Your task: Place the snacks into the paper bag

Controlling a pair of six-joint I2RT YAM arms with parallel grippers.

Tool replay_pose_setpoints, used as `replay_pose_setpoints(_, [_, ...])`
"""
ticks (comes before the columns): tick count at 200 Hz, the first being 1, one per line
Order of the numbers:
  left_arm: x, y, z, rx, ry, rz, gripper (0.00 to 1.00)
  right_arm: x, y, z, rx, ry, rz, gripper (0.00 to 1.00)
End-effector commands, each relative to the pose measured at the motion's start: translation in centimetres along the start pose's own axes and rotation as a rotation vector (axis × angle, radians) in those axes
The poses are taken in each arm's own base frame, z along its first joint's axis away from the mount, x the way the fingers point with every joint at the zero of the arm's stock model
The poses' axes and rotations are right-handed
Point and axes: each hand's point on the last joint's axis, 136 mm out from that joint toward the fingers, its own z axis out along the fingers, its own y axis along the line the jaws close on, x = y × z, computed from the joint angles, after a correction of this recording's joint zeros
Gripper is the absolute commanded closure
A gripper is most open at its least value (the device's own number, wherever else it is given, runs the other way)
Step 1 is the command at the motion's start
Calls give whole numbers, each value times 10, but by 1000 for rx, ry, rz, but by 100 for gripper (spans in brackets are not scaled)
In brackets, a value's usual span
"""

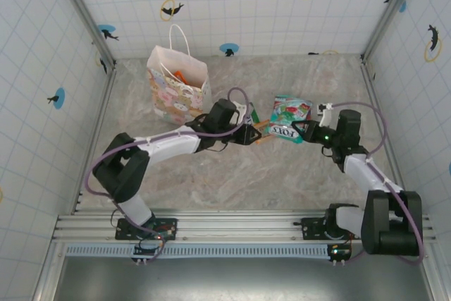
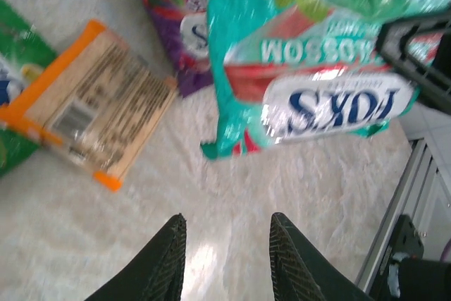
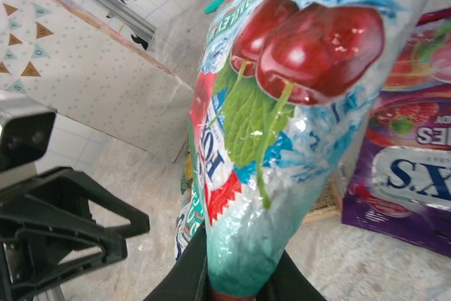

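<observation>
My right gripper (image 1: pixel 299 130) (image 3: pixel 239 267) is shut on the bottom edge of a teal snack packet (image 1: pixel 289 118) (image 3: pixel 303 103) printed with cherries and holds it up off the table. To the left of it my left gripper (image 1: pixel 250 134) (image 2: pixel 227 234) is open with only bare table between its fingers. An orange-edged snack bar (image 2: pixel 91 103) lies just to the right of it, and the teal packet (image 2: pixel 310 68) hangs ahead and right. A purple snack packet (image 2: pixel 176 12) (image 3: pixel 409 174) lies flat behind. The white paper bag (image 1: pixel 176 86) (image 3: pixel 84 82) stands upright at the back left with something orange inside.
A green packet (image 2: pixel 14 103) lies at the left edge of the left wrist view. Tiled walls (image 1: pixel 246 5) close in the marble table (image 1: pixel 282 174) on three sides. The two grippers are close together in the middle of the table.
</observation>
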Motion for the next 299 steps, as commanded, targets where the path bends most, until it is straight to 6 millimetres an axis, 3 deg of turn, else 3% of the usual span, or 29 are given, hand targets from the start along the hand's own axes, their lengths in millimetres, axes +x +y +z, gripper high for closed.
replay_pose_setpoints(1, [21,11,-19,-66,20,-1,64,-8,15,1,15,-58,-38,97])
replay_pose_setpoints(59, [51,40,-61,-154,-39,-89,61,-7,72,18,-31,-118,-159,97])
replay_pose_setpoints(105, [57,65,-98,-198,-130,-180,57,5,120,33,-97,-176,-273,98])
replay_pose_setpoints(141, [62,88,-127,-244,-189,-233,53,-1,163,42,-159,-247,-368,98])
replay_pose_setpoints(218, [48,138,-187,-353,-320,-323,44,-43,246,80,-297,-330,-524,99])
replay_pose_setpoints(299, [36,169,-225,-366,-414,-417,41,-97,297,116,-324,-430,-661,100])
